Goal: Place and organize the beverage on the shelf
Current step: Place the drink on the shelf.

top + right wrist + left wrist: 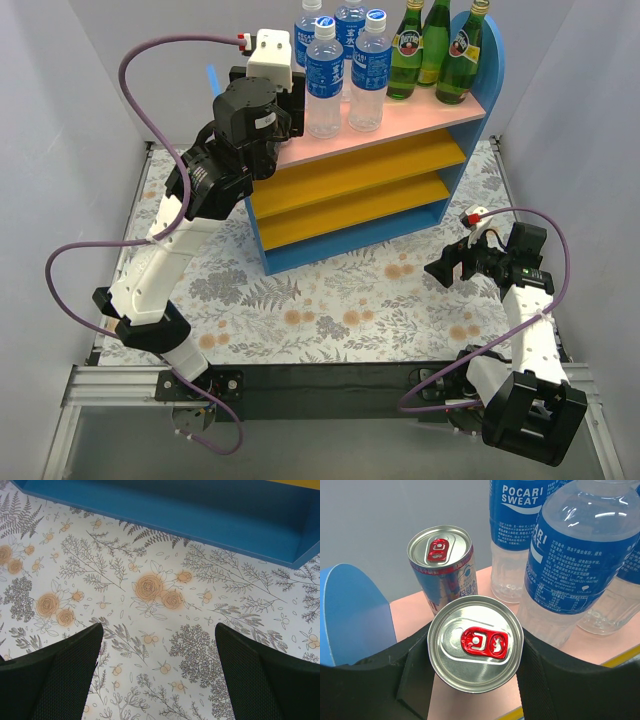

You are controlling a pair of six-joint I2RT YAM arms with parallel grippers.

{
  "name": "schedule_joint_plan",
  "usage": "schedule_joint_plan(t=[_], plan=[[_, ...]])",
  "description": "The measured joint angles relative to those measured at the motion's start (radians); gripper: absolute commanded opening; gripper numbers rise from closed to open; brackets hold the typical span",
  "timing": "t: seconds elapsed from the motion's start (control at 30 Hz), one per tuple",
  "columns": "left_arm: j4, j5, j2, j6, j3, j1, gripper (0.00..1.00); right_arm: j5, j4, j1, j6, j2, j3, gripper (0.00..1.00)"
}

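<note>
My left claw (472, 647) is clenched on a silver-red can (470, 672). A black finger (412, 680) presses each side of it, and its red pull tab faces up at the wrist camera. The can is at the left end of the shelf (480, 75), over the pink top board (410, 118). I cannot tell whether its base touches the board.

Just behind it, toward the board's back edge, a second can (442, 562) stands upright. The shelf's blue left side panel (350, 615) rises just left of both cans.

Right of the cans on the same board stand four Pocari Sweat bottles (324, 80), clear plastic with blue labels and caps, bunched in two rows. The nearest one is close beside the held can. At the shelf's right end, three green glass bottles (435, 45) stand upright in a row next to the right side panel. The two orange-yellow lower boards (360, 178) lie beneath the pink one.

My right claw (159, 630) is released, its fingers spread wide with only the floral-print surface (150, 587) showing between them. It hangs low in front of the shelf's right end, and the shelf's blue base (200, 515) runs across the top of that wrist view.
</note>
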Motion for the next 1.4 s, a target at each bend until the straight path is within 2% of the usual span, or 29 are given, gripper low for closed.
schedule_joint_plan(t=[0.37,0.93,1.4], plan=[[0.001,0.000,0.000,0.000,0.000,0.003,0.45,0.000,0.000,0.000,0.000,0.000,0.000,0.98],[0.003,0.003,0.001,0.007,0.000,0.021,0.47,0.000,0.000,0.000,0.000,0.000,0.000,0.98],[0.022,0.018,0.010,0.006,0.000,0.023,0.55,0.000,0.000,0.000,0.000,0.000,0.000,0.98]])
